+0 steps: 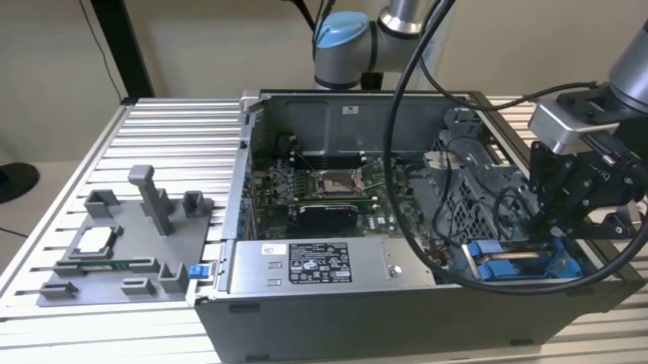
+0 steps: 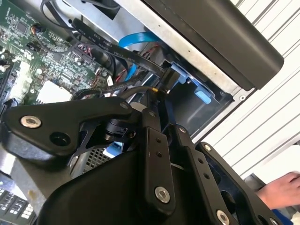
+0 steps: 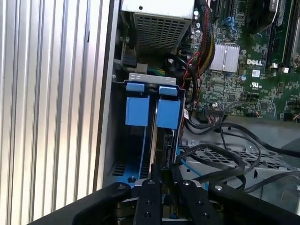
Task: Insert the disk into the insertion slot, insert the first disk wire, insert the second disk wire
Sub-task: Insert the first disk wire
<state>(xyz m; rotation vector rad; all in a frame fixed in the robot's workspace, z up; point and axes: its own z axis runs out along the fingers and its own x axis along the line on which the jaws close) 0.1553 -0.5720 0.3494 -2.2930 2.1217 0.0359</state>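
Gripper (image 3: 166, 182) is pinching a black wire connector (image 2: 161, 75) between narrow fingers, hanging over the insertion slot (image 3: 118, 140). The disk (image 1: 511, 267) is sitting inside that slot, at the computer case (image 1: 405, 311) corner on the exterior view's right.

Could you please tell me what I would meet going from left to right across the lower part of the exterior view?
grey fixture plate → power-supply box → insertion slot with its blue clips. The gripper overlaps the slot, so it is left out of the order.
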